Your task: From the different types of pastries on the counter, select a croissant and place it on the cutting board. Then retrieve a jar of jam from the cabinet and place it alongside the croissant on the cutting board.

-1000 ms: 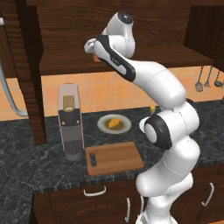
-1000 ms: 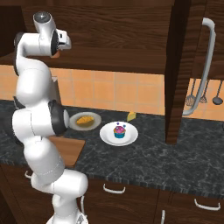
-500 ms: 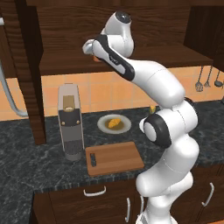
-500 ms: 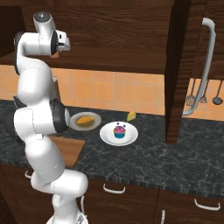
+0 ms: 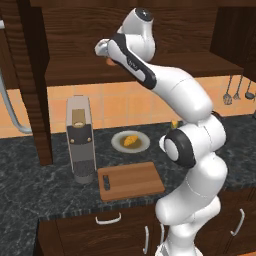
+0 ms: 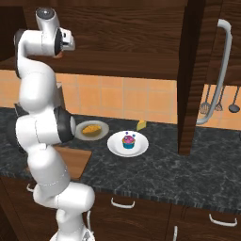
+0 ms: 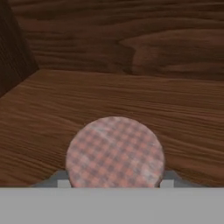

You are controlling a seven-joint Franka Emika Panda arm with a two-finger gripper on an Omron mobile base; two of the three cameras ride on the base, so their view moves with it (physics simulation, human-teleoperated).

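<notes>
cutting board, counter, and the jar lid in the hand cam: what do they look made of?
Flat rectangular mid-brown cutting board: looks like wood, matte, with faint grain lines. Dark grey-black counter: seems polished stone, with pale marbled veining. Round pink-and-grey checked lid of the jar of jam: likely cloth or printed paper, judging by the gingham pattern; too blurred to settle.

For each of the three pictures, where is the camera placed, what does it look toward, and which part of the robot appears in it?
Left base view: behind the arm's left, facing the counter, cutting board and cabinet; arm at right.
Right base view: behind its right, facing the cupcake; arm at left.
Hand view: on the hand, facing the cabinet shelf; finger tips flank the jar of jam.
Both base views share the croissant on its plate.
</notes>
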